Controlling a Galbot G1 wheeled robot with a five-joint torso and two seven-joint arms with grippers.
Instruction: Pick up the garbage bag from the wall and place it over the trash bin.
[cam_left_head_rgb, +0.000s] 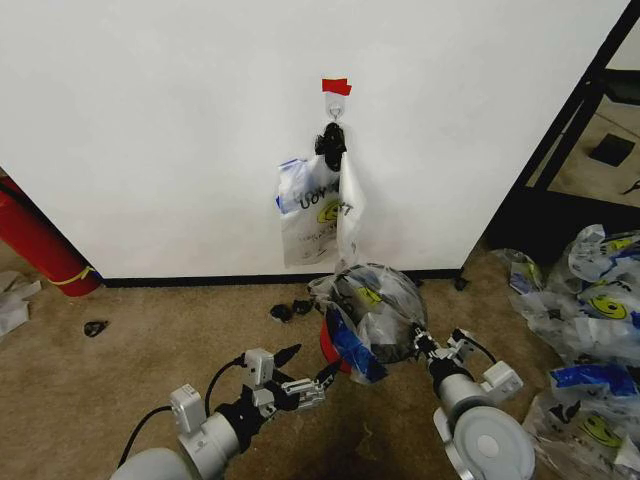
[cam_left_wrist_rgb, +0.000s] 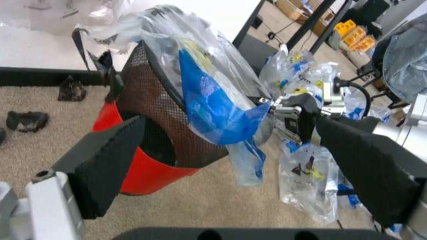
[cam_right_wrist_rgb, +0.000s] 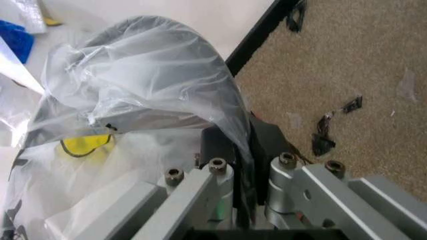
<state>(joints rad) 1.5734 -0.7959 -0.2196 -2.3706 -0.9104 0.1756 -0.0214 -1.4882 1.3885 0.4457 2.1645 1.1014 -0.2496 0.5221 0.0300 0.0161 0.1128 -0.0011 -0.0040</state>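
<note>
Both arms fill the bottom of the head view. Low centre-left, the left gripper (cam_left_head_rgb: 300, 375) has its fingers spread and holds nothing. In its own wrist view the two black pads stand wide apart, with the trash bin (cam_left_wrist_rgb: 157, 120) framed in the gap between them. Low centre-right, the right gripper (cam_left_head_rgb: 420, 345) is clenched on the edge of the garbage bag (cam_left_head_rgb: 370, 310). Its wrist view shows the two metal fingers (cam_right_wrist_rgb: 200, 187) closed on a fold of thin clear plastic (cam_right_wrist_rgb: 153, 75).

That bag sits in the lower middle of the head frame, already draped across the bin's mouth. Its blue patch hangs down the side facing the left gripper, above the bin's red base (cam_left_head_rgb: 328, 345). From the left wrist, the black mesh wall is bare on the near side, so the film seems to cover only part of the rim.

What matters next is that the loose, uncovered edge lies straight ahead of the open left gripper. The right arm pins the opposite side, so the left arm looks the better placed to pull that edge down.

Another bag (cam_left_head_rgb: 318, 205) hangs from the hook (cam_left_head_rgb: 336, 105) on the wall (cam_left_head_rgb: 150, 130), upper centre.
</note>
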